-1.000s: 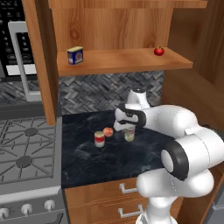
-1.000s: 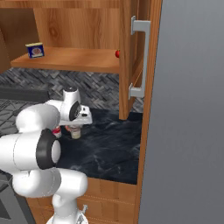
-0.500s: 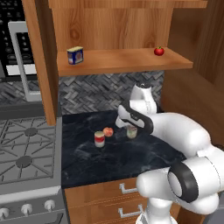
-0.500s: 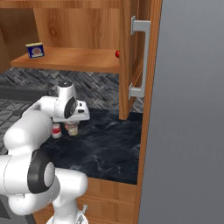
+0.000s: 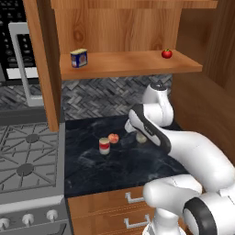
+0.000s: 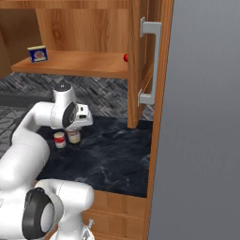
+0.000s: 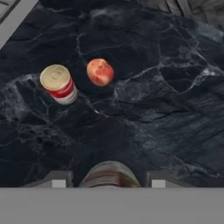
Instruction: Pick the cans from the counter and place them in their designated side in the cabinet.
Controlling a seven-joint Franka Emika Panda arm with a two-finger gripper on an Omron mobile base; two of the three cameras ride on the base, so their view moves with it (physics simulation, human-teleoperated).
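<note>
One can stands upright on the black counter (image 5: 114,170), and a second is held up off it. The red can (image 5: 104,146) is near the middle of the stone, and in the hand view it (image 7: 59,84) sits at about 10 o'clock from the picture's middle. A small peach-coloured fruit (image 7: 100,72) lies just beside it, at its 2 o'clock there, and the two are apart. The second can (image 7: 110,174) shows its silver top at 6 o'clock in the hand view, right between the two fingertips (image 7: 54,180). From the left base camera this can (image 5: 141,137) is partly hidden behind the arm. The gripper (image 7: 107,181) holds it with one finger on each side. Above the counter is the wooden cabinet (image 5: 133,63). On its shelf a blue-and-yellow tin (image 5: 79,58) stands toward the left end and a small red fruit (image 5: 166,53) toward the right end, well apart. A grey stove (image 5: 27,160) is left of the counter.
</note>
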